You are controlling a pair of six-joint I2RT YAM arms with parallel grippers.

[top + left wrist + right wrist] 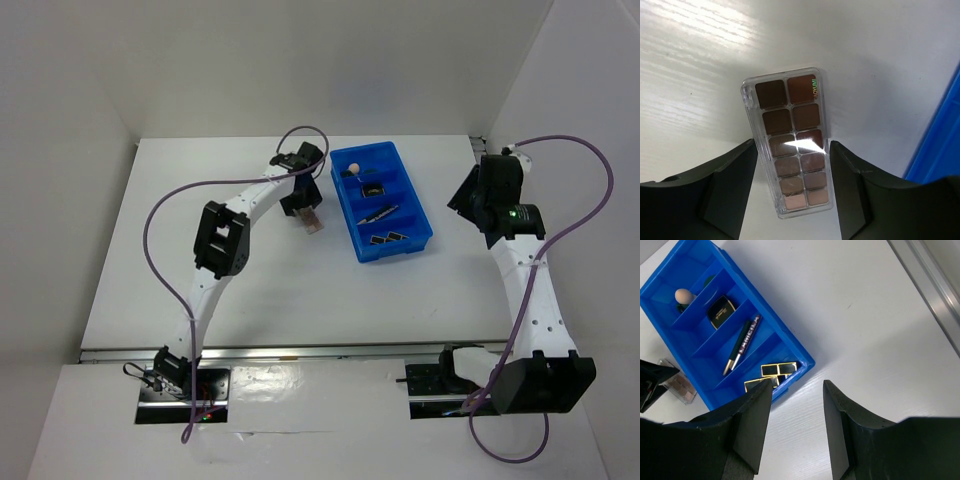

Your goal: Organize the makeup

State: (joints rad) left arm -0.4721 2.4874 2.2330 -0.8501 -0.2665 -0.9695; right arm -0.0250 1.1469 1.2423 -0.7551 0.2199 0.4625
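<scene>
Flanking the brownish palette, the left gripper may or may not pinch it; the right gripper gapes.

the palette lies on the table just left of the tray, between the spread fingers of the left gripper. in the tray, from the far compartment to the near one: sponge, compact, pencil, lipstick tubes. the right gripper hangs right of the tray.

The left gripper partly hides the palette.
</scene>
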